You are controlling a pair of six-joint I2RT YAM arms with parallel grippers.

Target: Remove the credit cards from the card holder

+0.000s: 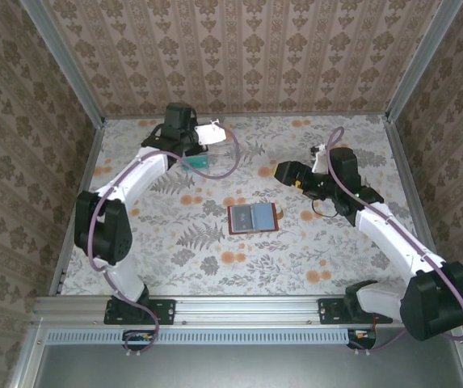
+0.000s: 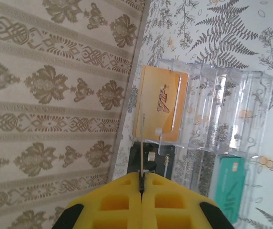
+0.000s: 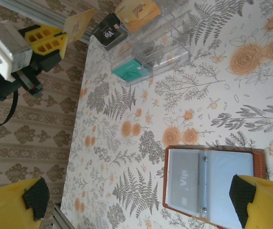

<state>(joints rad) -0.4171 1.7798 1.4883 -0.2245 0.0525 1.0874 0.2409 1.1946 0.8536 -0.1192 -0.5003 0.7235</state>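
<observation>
Overhead: the card holder lies open on the desk, my right jaws spread at its 2 o'clock.
Left wrist: my left jaws pinch a tan card edge-on; I'd square it over a free tray slot before lowering.
Right wrist: a grey card sits pocketed.

The tray is clear, glossy plastic with bright highlights along its edges; the orange card, teal card and tan card look like smooth thin plastic. The card holder has a matt reddish-brown leather-like border and smooth grey-blue pockets, and the table wears a matt printed floral covering edged by a dull metal rail
</observation>
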